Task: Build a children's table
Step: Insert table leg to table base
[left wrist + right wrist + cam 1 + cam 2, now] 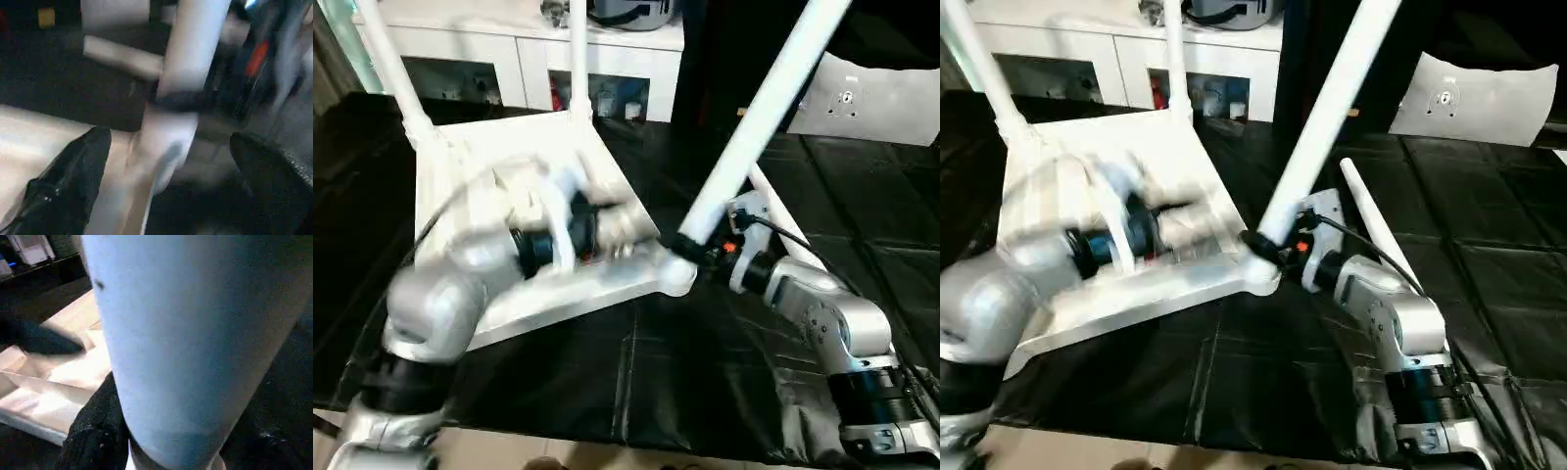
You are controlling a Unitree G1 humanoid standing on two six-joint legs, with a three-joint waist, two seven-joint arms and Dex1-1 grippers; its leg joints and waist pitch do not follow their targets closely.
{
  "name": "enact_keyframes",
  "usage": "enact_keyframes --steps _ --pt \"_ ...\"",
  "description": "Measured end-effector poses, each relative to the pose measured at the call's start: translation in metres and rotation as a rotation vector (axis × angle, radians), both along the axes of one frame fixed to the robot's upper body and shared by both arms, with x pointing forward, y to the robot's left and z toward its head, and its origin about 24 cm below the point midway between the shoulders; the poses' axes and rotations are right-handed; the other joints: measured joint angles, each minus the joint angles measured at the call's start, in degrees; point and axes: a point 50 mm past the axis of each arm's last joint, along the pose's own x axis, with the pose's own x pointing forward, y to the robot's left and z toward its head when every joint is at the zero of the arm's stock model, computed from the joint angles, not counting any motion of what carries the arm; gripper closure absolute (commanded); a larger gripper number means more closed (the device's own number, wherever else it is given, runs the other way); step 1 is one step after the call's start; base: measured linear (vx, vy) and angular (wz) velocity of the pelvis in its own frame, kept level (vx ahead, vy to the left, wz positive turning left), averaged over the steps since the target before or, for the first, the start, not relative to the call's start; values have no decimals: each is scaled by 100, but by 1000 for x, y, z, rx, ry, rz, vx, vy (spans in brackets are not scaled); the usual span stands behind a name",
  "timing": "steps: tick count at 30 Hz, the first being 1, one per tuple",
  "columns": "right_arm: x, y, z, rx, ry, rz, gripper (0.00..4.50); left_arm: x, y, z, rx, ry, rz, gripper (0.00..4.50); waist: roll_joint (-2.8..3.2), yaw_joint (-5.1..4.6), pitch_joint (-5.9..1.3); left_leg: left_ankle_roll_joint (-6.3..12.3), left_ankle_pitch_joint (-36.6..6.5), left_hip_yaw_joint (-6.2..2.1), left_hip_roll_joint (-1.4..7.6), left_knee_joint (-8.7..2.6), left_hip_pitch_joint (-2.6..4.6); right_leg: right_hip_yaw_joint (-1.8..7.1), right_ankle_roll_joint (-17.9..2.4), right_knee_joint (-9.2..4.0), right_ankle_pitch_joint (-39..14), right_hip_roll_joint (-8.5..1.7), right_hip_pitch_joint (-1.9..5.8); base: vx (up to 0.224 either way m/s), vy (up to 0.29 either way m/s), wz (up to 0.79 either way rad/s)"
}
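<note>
The black-covered desk (pixel 636 382) is carrying the work. On it the table top (pixel 514 147) is lying upside down with its ribbed underside facing up, so the corner sockets are open for the legs. Two legs (pixel 391 64) are already standing up from the far corners, and beyond them a white cabinet (pixel 524 44) is standing against the wall.

A third leg (pixel 759 117) is leaning steeply over the near right corner socket (pixel 674 272), its thick end sitting at the socket. The right gripper (pixel 697 247) is pinching this leg just above the socket, its jaws closed around the shaft, probably to steer the end in and hold it at the proper angle. The leg is not upright, so it looks only partly seated.

The left gripper (pixel 171 171) is hovering over the underside of the top just beside that corner; its jaws are spread wide and holding nothing, with one finger (pixel 73 171) lying over the white plastic. It may be placed there to steady the top.

The fourth leg (pixel 1371 225) is lying loose on the desk just behind the right arm, waiting for its turn.
</note>
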Motion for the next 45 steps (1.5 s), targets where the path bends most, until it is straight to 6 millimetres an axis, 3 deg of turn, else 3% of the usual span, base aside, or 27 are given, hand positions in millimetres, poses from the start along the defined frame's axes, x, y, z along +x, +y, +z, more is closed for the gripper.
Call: enact_keyframes --steps 5,9,19,21,25,27,32,33,45 --pt "-1 -3 -5 -27 0 -38 257 2 -3 -23 108 1 -20 43 2 -11 -4 -1 0 0 0 0 0 1 1 0 1 0 0 0 0 0" --pt "-1 -5 -8 -96 -34 -100 257 6 -1 -37 152 10 -8 91 11 -17 -10 -1 0 0 0 -1 0 0 1 1 1 0 -2 0 0 0" --pt "-9 0 -10 -44 -19 -22 257 14 -2 -56 193 -8 -34 171 12 -59 -11 0 0 0 0 -1 -1 0 1 -2 1 0 -1 0 0 0" --pt "-10 1 -8 -29 -27 -7 257 15 -3 -56 192 -13 -37 206 11 -59 -11 0 0 0 0 -1 0 0 1 -2 1 0 1 0 0 0" --pt "-11 2 -6 -17 -31 13 257 17 -3 -57 196 -12 -37 211 12 -61 -12 0 0 0 0 -1 1 0 0 -1 1 0 0 0 0 0" --pt "-12 3 -6 -5 -33 22 257 18 -4 -57 202 -10 -36 253 20 -60 -16 0 0 0 0 -1 1 0 0 -2 1 0 1 0 0 0" --pt "-13 5 -3 7 -41 44 257 22 0 -57 224 8 -21 274 24 -72 -30 0 0 0 0 -1 8 0 1 -1 1 -1 7 0 0 0" --pt "-13 5 -3 7 -41 44 257 23 0 -57 231 12 -17 298 25 -80 -30 -1 0 0 0 0 8 0 1 -2 1 -1 7 0 0 0" --pt "-13 3 -3 -5 -42 52 257 21 2 -56 274 36 -44 383 24 -136 -36 0 0 0 0 0 11 -2 1 -6 1 -2 10 0 0 0"
